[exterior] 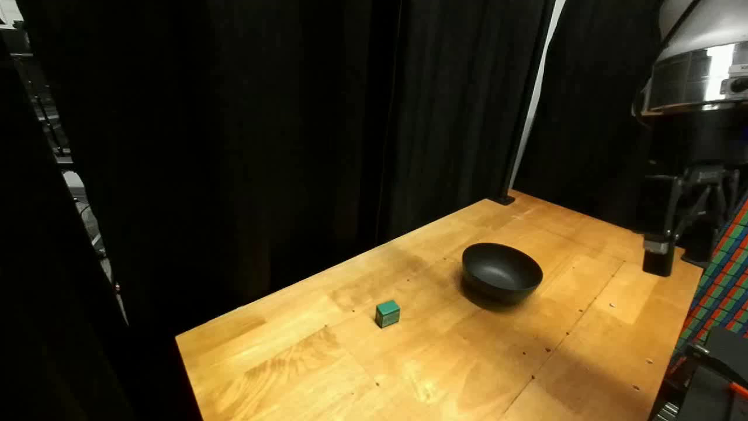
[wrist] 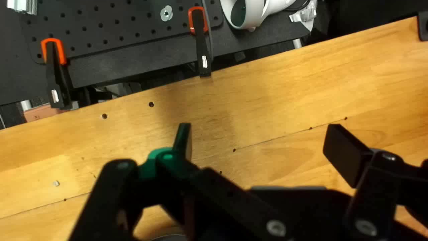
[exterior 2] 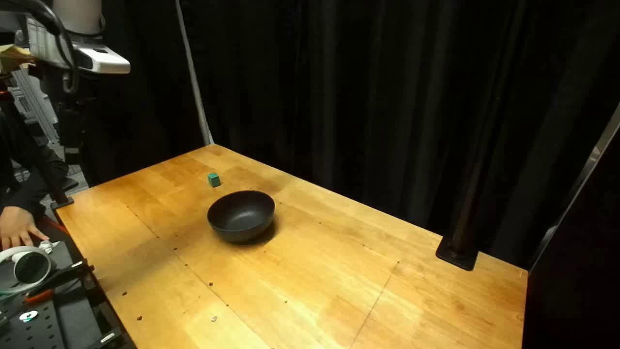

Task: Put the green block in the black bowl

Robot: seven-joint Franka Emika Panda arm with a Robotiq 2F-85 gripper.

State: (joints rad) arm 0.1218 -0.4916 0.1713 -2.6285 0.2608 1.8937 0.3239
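Note:
The green block (exterior: 387, 314) is a small cube lying on the wooden table; it also shows in an exterior view (exterior 2: 214, 180) behind the bowl. The round black bowl (exterior: 501, 273) stands upright on the table, apart from the block, and its inside looks bare in both exterior views (exterior 2: 241, 216). In the wrist view a sliver of a dark rim, likely the bowl (wrist: 170, 238), shows at the bottom edge. My gripper (wrist: 262, 144) is open with nothing between its fingers. In an exterior view it hangs above the table edge (exterior: 678, 257), away from block and bowl. The block is out of the wrist view.
The wooden table (exterior 2: 310, 271) has a black post base (exterior 2: 457, 252) near its edge. Black clamps with orange parts (wrist: 199, 40) grip a dark side bench (wrist: 133, 57). A white ring-shaped device (exterior 2: 29, 266) and a person's hand (exterior 2: 18, 227) are beside it. Black curtains surround the table.

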